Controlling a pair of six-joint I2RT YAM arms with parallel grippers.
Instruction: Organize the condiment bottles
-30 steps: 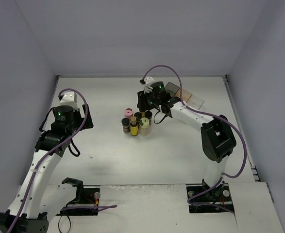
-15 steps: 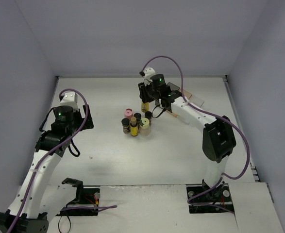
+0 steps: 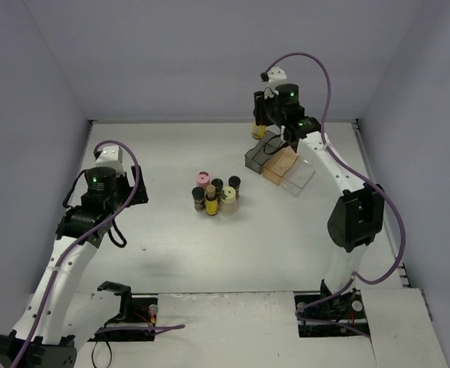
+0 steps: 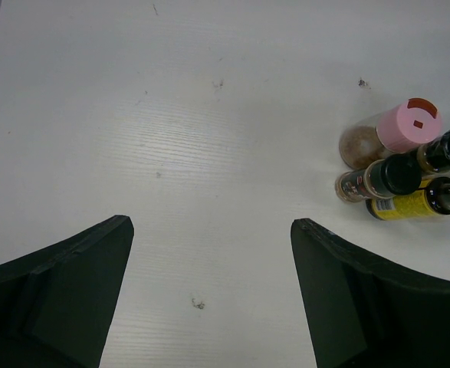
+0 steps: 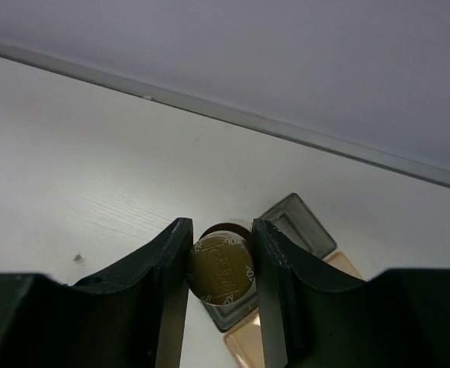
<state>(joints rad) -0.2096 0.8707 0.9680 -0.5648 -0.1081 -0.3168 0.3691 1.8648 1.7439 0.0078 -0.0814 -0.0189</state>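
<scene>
six condiment bottles (image 3: pixel 215 193) stand bunched near the middle of the table (image 3: pixel 156 230), touching or nearly so, with the pink-lidded bottle (image 3: pixel 202 178) at the group's far left and the pale-yellow jar (image 3: pixel 228 195) at its near right. a seventh, an amber bottle (image 5: pixel 221 270), is off the table, clenched between the fingers (image 5: pixel 171 261) of the right gripper (image 3: pixel 261 123) above the far end of a row of three bins. by my reading the sorting is at an early stage: this one bottle hangs over the dark grey bin (image 3: pixel 255 157), not yet set down. neither that bin nor the tan bin (image 3: pixel 278 164) nor the clear bin (image 3: pixel 298 179) seems to hold anything, though the overhead view is too small to be sure. six bottles are left to carry. the left gripper (image 4: pixel 209 224) hangs over bare table, jaws spread wide with nothing between them, well apart from the group.

the right wrist view shows what the overhead cannot — both fingers pressed against the bottle's sides, its round end facing the lens, the dark grey bin right behind it and a corner of the tan bin beside. the left wrist view catches a few bottles at its right edge, one with a yellow label — detail the overhead blurs. only the overhead shows both arms, all three bins and the whole group together.
</scene>
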